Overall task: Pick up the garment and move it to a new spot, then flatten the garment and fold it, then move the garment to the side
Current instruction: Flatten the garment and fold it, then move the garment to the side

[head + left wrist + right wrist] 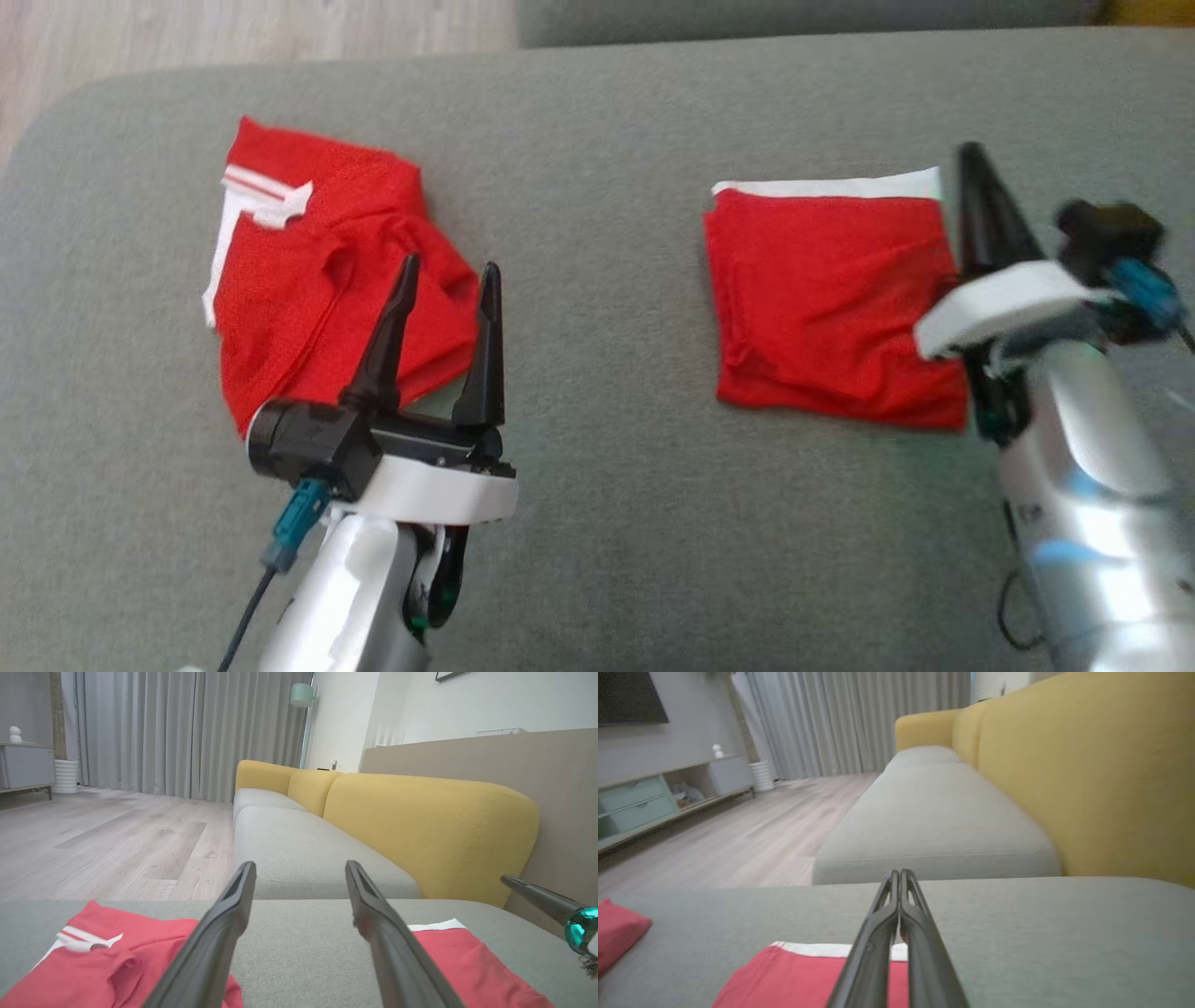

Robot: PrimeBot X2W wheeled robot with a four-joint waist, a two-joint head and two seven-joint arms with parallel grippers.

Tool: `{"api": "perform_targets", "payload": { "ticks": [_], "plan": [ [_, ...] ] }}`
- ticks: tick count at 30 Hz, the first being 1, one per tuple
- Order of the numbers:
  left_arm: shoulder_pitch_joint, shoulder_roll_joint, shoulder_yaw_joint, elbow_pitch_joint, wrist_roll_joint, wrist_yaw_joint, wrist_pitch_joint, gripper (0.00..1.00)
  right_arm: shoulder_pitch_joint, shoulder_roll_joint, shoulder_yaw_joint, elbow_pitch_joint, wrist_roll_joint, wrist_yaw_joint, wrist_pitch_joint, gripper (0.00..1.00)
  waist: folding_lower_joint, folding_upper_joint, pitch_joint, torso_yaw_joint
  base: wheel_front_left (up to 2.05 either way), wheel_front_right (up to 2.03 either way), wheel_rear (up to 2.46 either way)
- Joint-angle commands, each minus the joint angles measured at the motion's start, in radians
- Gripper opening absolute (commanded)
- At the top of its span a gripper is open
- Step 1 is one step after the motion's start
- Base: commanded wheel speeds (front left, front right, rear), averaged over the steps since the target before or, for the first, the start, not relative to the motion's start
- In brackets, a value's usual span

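Note:
A crumpled red garment (317, 280) with white trim lies at the left of the grey cushion (607, 420). My left gripper (448, 271) hovers open over its right part, nothing between the fingers. A second red garment (831, 299), folded into a neat square with a white band along its far edge, lies at the right. My right gripper (971, 154) is shut and empty, just off that square's right edge. The left wrist view has the crumpled garment (93, 961) at lower left, the folded one (467, 961) at lower right, and my left gripper (299, 865) between them. In the right wrist view, my right gripper (900, 872) points past the folded garment (794, 975).
Yellow backrests (430, 830) run along the sofa's far right side. Another grey seat cushion (934, 821) continues ahead. Wood floor (107, 840) drops off at the cushion's left edge. Bare cushion lies between the two garments and in front of them.

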Motion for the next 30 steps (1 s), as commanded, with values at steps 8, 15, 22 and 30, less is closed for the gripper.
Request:
{"api": "perform_targets", "payload": {
  "ticks": [8,15,22,30],
  "plan": [
    [0.029,0.007,0.071,-0.011,-0.005,-0.005,-0.005,1.00,0.239,0.026,-0.092,-0.271,-0.064,0.002,-0.013,1.00,0.0001,0.0000,-0.064,-0.055,0.00,0.00,0.00],
    [0.074,0.007,0.091,0.005,-0.009,-0.021,-0.005,1.00,0.390,0.053,-0.115,-0.394,-0.086,0.002,-0.013,1.00,0.0001,0.0000,-0.086,-0.069,0.00,0.00,0.00],
    [0.082,0.007,0.102,0.002,-0.011,-0.023,-0.005,1.00,0.429,0.054,-0.092,-0.420,-0.027,0.002,-0.013,1.00,0.0001,0.0000,-0.079,-0.071,0.00,0.00,0.00],
    [0.050,0.007,0.090,-0.013,-0.005,-0.025,-0.005,1.00,0.378,0.055,-0.108,-0.415,-0.064,0.002,0.009,1.00,0.0001,0.0000,-0.028,-0.052,0.00,0.00,0.00]
  ]
}}
